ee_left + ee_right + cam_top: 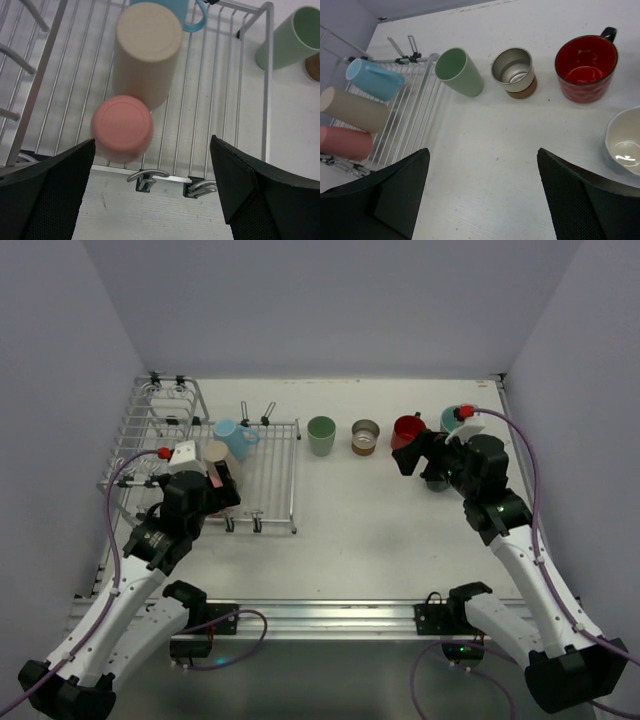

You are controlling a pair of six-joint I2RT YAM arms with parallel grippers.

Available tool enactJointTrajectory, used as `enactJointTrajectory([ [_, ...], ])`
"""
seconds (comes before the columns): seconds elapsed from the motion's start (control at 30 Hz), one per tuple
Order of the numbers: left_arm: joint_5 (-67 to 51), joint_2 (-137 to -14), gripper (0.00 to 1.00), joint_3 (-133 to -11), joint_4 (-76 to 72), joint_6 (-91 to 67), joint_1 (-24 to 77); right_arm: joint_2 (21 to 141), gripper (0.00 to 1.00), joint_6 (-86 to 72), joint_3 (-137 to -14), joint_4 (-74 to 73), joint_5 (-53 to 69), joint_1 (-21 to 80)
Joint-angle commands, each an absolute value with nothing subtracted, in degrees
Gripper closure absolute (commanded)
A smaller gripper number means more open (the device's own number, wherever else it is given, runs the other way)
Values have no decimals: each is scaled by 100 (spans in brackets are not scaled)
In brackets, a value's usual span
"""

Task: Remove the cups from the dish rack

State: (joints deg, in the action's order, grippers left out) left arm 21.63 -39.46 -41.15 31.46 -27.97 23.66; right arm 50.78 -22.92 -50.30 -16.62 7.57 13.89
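**Item 1. Dish rack** [272, 426]: silver wire. It is sitting at 9 o'clock on the white table [350, 530], with its taller slotted section [160, 410] rising at the 10 o'clock corner.

**Item 2. Cups in the rack, three.** The pink cup [122, 127], the beige cup [147, 50] and the light blue mug [194, 15] are standing in a line on the flat grid. The pink and beige ones are showing their closed bases upward. The beige cup is sitting just beside the pink cup at its 12 o'clock, and the mug is lying beyond the beige at 1 o'clock.

**Item 3. Cups on the table.**
- The pale green cup [321, 435], the metallic cup [366, 437], the red mug [407, 430] and the teal cup [455, 418] are standing apart in a row running from 12 toward 2 o'clock.
- In the right wrist view a pale faceted cup [625, 140] is sitting mouth-up at 5 o'clock of the red mug.

**Item 4. Left gripper** [152, 142]: it is hovering over the pink cup with its fingers spread wide, gripping nothing.

**Item 5. Right gripper** [483, 152]: it is hanging above bare table at 6 o'clock of the red mug. Its fingers are standing wide apart with nothing between them.
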Motion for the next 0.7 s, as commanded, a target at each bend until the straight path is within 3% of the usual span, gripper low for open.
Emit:
enactJointTrajectory([
  [0.0,3049,-3902,0,-3746,2593,-3357,2391,5001,10,-2461,-4878,-1126,1265,1669],
  [0.47,3621,-4991,1,-3278,1371,-3322,2382,4957,13,-2637,-4570,-861,1688,2232],
  [0.67,3595,-5176,13,-3234,1020,-3173,2382,4650,14,-2698,-4447,-861,1661,2364],
])
